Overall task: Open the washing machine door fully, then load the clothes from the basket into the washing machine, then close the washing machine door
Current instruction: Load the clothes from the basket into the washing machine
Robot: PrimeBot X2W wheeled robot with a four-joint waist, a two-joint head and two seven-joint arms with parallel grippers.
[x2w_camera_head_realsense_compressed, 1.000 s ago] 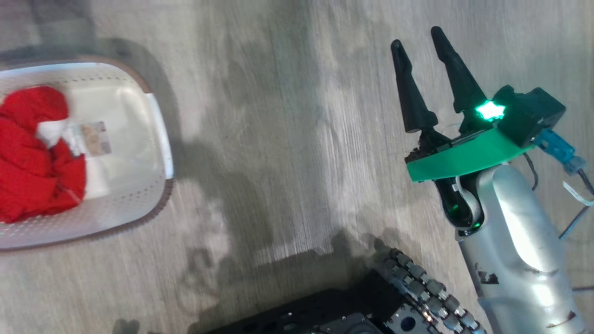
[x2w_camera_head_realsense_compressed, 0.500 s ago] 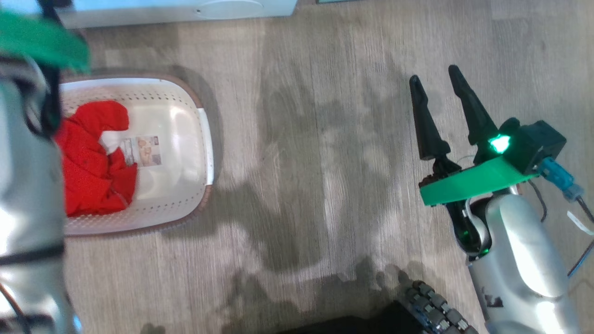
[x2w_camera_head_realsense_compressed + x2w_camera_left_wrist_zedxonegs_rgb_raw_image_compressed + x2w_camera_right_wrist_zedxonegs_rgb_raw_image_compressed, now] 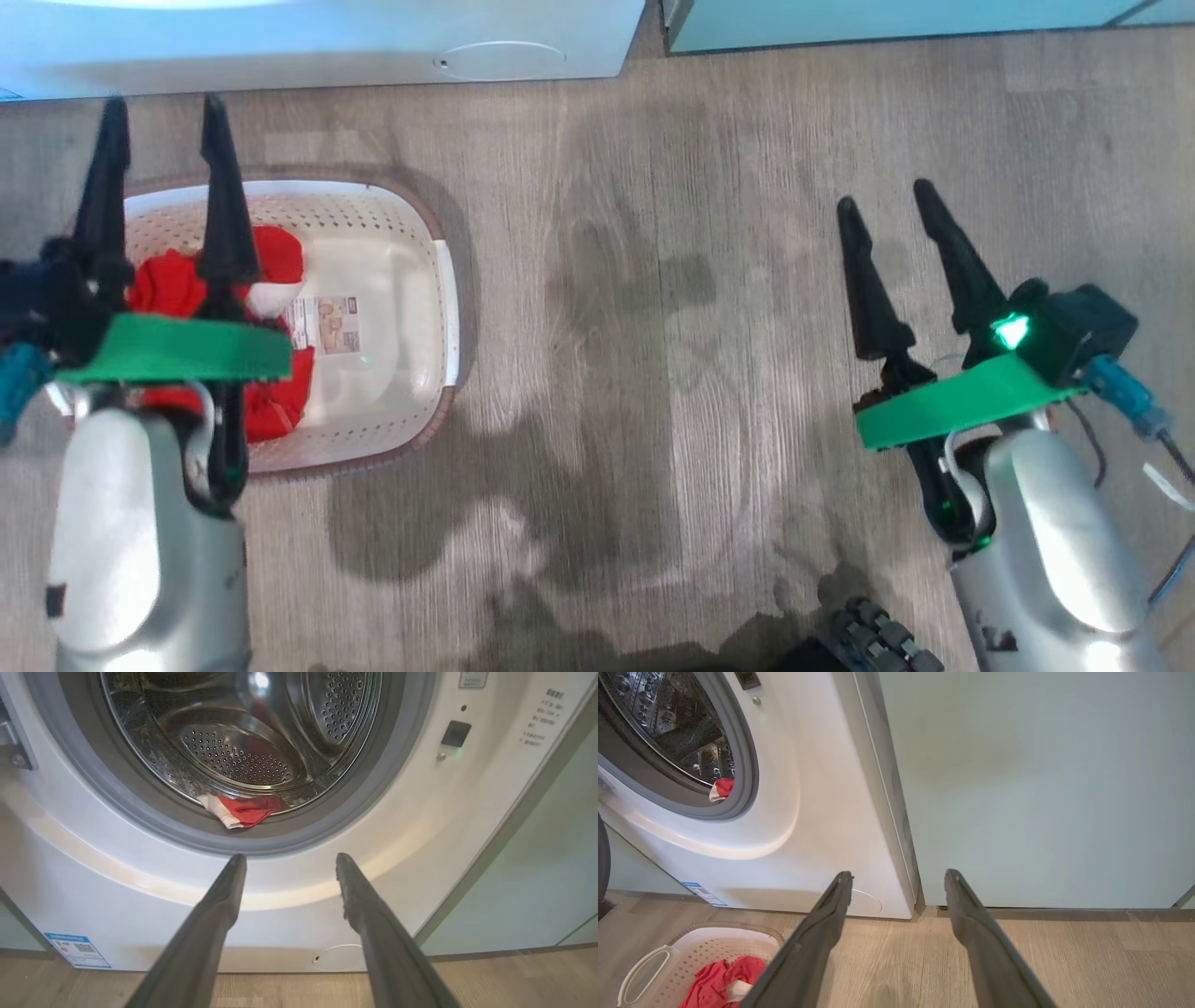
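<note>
The white basket (image 3: 397, 280) stands on the floor in front of the washing machine (image 3: 327, 51), with red clothes (image 3: 278, 250) at its left end. My left gripper (image 3: 164, 107) is open above that end with nothing between its fingers. In the left wrist view the drum mouth is uncovered and a red piece of cloth (image 3: 250, 809) lies on the grey seal's lower lip, beyond the left gripper (image 3: 290, 858). My right gripper (image 3: 885, 201) is open over bare floor far to the right. A dark curved strip at the right wrist view's left edge may be the washing machine door.
Pale teal cabinets (image 3: 887, 19) adjoin the washing machine on its right, also the cabinets (image 3: 1041, 788) in the right wrist view. Wooden floor (image 3: 653, 327) lies between the basket and my right arm. My wheeled base (image 3: 868, 639) shows at the bottom edge.
The head camera has shifted, bringing the machine's base and the whole basket into the picture. My left arm has come into view and now stands over the basket. Both grippers stay open.
</note>
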